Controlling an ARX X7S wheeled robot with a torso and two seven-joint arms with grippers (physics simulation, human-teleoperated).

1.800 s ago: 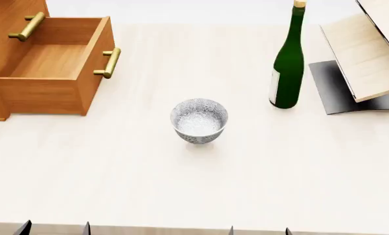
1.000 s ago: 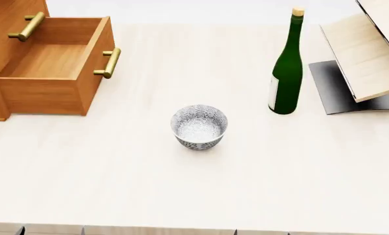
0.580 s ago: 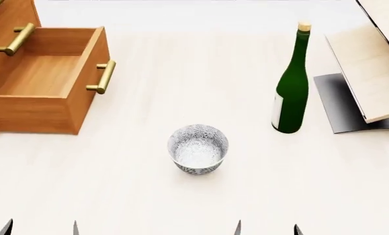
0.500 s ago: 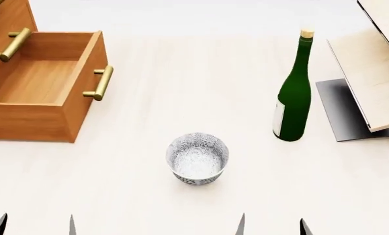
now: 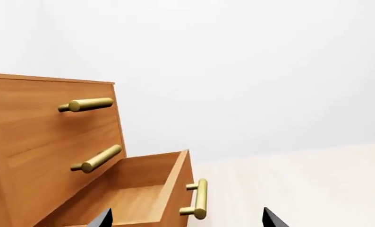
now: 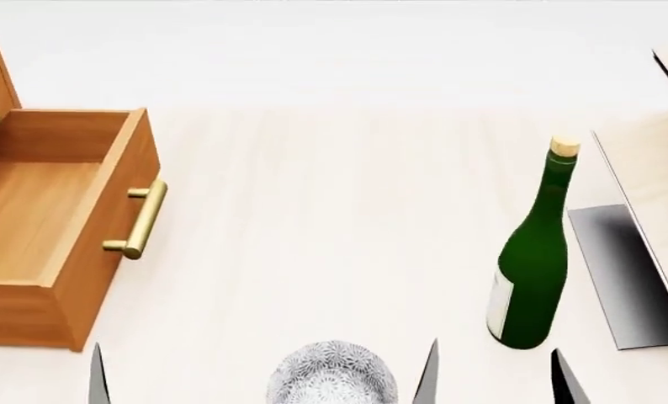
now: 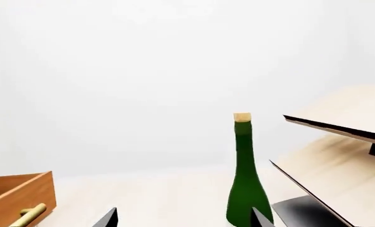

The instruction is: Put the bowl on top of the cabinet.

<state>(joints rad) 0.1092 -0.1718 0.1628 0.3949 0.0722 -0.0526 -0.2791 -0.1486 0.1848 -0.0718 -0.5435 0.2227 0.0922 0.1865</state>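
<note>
Bowl: round, finely patterned white.

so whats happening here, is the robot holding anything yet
Not yet. The bowl sits on the table just ahead of the robot, untouched, between the left gripper and the right gripper. Both are open and empty. The cabinet stands at the left with its bottom drawer pulled out; a green bottle stands at the right.

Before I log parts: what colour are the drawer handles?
Brass-gold handles, clearest in the left wrist view.
</note>
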